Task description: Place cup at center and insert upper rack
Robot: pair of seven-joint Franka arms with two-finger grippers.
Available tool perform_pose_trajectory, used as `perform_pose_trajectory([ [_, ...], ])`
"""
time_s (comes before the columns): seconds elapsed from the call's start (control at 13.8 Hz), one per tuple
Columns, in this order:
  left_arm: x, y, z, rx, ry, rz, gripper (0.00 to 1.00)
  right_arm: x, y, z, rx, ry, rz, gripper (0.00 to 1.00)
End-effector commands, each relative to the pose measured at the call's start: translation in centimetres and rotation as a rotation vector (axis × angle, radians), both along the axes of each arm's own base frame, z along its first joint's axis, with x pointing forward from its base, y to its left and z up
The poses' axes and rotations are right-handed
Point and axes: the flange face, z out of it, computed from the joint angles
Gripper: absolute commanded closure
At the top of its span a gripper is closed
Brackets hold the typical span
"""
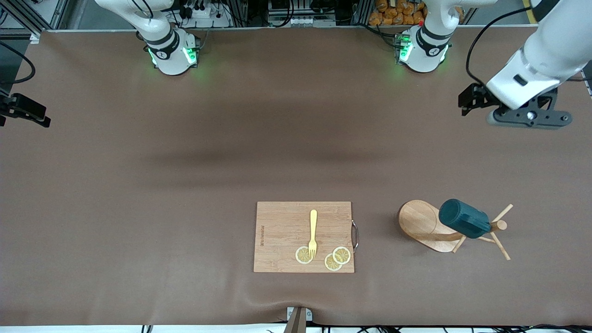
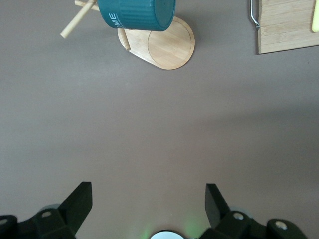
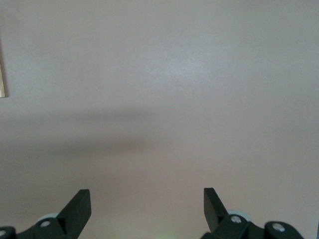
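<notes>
The dark teal cup (image 1: 464, 218) hangs on a peg of the light wooden upper rack (image 1: 422, 223), toward the left arm's end of the table. In the left wrist view the cup (image 2: 137, 14) covers the pole above the oval base of the rack (image 2: 169, 46). My left gripper (image 2: 147, 191) is open and empty over bare mat, well apart from the rack; its hand (image 1: 527, 115) hovers high between the left arm's base and the rack. My right gripper (image 3: 147, 195) is open and empty over bare mat, and it shows partly at the left edge of the front view.
A bamboo cutting board (image 1: 282, 236) lies near the table's front edge, beside the rack, with a yellow fork (image 1: 313, 229) and lemon slices (image 1: 337, 258) on it. Its corner (image 2: 289, 25) shows in the left wrist view, its edge (image 3: 2, 74) in the right.
</notes>
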Motion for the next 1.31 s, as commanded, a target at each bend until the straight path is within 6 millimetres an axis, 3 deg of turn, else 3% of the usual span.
perform_pose_trajectory([
  [0.0,-0.5,-0.1,2.2,-0.029,-0.032,-0.007,0.0,0.1,-0.4,0.1,0.012,-0.005,-0.011,0.0],
  [0.29,-0.6,0.0,5.2,-0.068,-0.078,0.004,0.0,0.1,-0.5,0.1,0.023,-0.006,-0.012,0.0],
  [0.65,-0.8,-1.0,5.8,-0.085,-0.089,0.056,0.0,0.0,-1.0,0.1,0.023,-0.006,-0.017,0.0],
  [1.23,-0.7,-0.2,5.4,-0.097,-0.073,0.088,0.0,0.0,-1.0,0.1,0.023,-0.006,-0.017,0.0],
])
